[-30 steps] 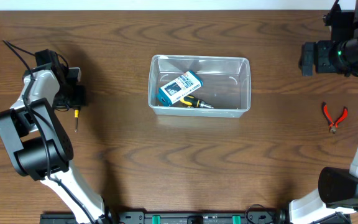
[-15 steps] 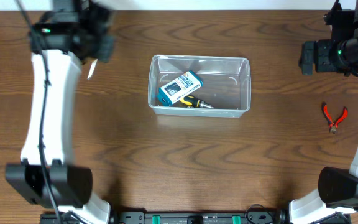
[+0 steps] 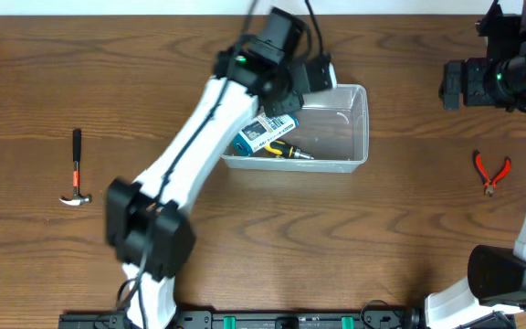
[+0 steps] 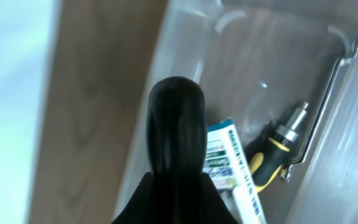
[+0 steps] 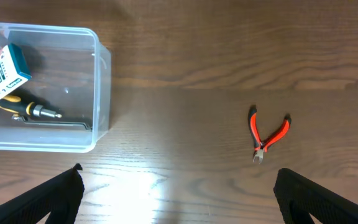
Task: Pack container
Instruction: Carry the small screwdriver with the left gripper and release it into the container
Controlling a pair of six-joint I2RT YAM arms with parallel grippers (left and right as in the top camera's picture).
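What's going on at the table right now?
The left tool holds a black-handled item over the container's far edge, not yet released. A blue-and-white box and a yellow-handled screwdriver lie inside. The hammer and red pliers lie on the table; the right tool hangs open, holding nothing.

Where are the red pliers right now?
In the overhead view the red pliers lie on the table at its right side, well right of the container; nothing touches them.
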